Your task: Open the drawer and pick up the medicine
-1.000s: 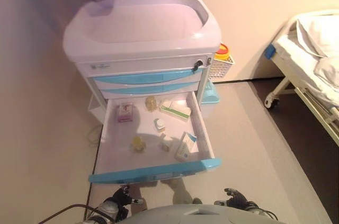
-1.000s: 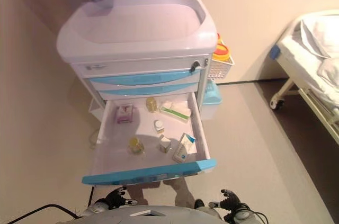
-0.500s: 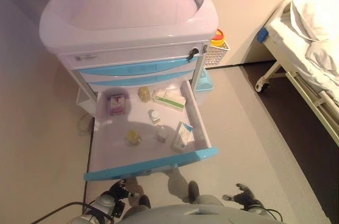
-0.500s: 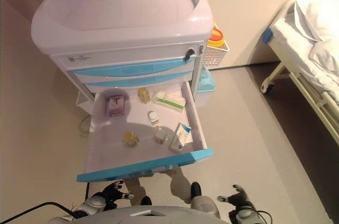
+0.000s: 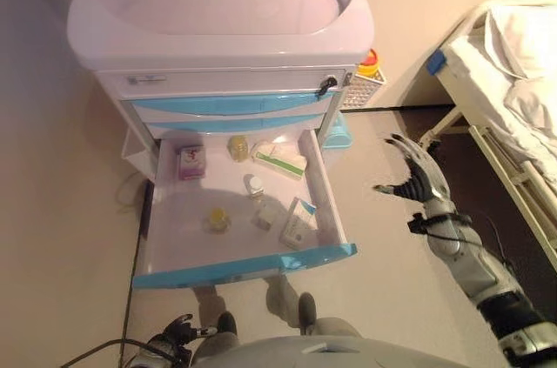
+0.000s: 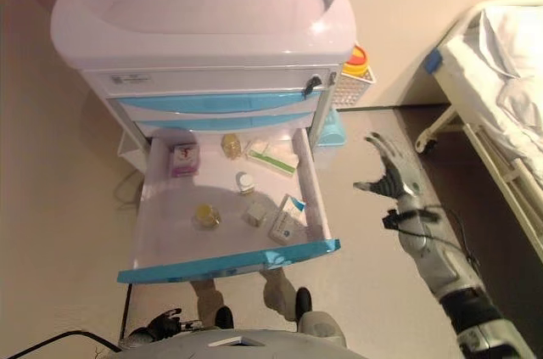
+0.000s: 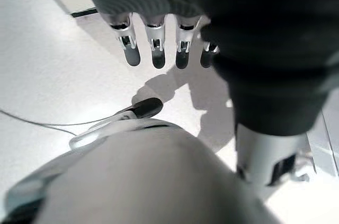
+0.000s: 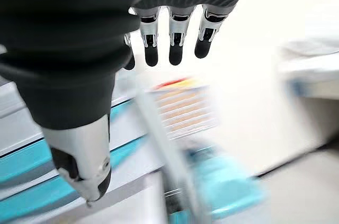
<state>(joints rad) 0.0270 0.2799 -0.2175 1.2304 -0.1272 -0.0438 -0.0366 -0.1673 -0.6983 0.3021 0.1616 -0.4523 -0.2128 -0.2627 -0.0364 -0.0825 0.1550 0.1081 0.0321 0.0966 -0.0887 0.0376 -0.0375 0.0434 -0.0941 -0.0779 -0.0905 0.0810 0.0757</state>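
Observation:
The cart's bottom drawer (image 5: pixel 244 265) stands pulled out, with a blue front. Several medicines lie in it: a pink box (image 5: pixel 191 162), a yellow bottle (image 5: pixel 237 148), a white-green box (image 5: pixel 280 160), a small white bottle (image 5: pixel 253 184), a yellow jar (image 5: pixel 217 218) and a white-blue box (image 5: pixel 298 222). My right hand (image 5: pixel 418 178) is raised over the floor to the right of the drawer, open and empty; its straight fingers (image 8: pixel 169 44) show in the right wrist view. My left hand (image 5: pixel 174 337) hangs low below the drawer front, open and empty, with straight fingers (image 7: pixel 153 49).
The white cart (image 5: pixel 218 11) has two shut blue drawers above the open one. A white basket (image 5: pixel 365 90) with a yellow container hangs on its right side, above a light blue bin (image 5: pixel 335 133). A hospital bed (image 5: pixel 513 81) stands at the right.
My right hand has risen from low by my body to beside the drawer's right side, fingers spread. The camera has shifted. The left hand stays low.

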